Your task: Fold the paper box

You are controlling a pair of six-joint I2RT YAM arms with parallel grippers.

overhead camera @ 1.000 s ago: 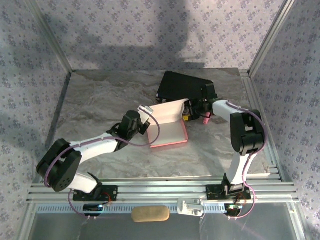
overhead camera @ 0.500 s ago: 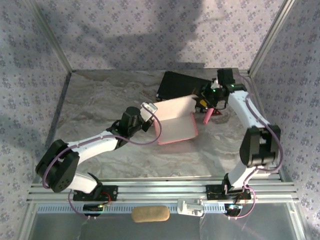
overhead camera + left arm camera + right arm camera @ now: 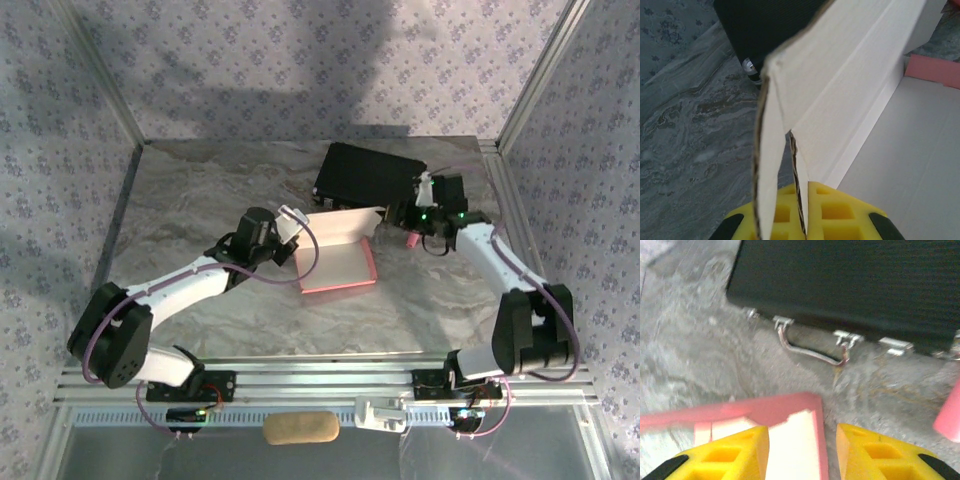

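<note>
Mid-fold: left gripper [image 3: 801, 205] clamps the box's [image 3: 338, 262] raised wall; right gripper [image 3: 801, 440], jaws apart, must next catch the right flap.

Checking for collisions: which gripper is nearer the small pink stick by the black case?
Right. The right gripper hovers just beside the pink stick; the left gripper grips the paper box flap, across the box from it.

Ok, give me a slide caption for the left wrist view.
The left jaws pinch a raised pale flap of the box, black case behind on the marbled table.
</note>
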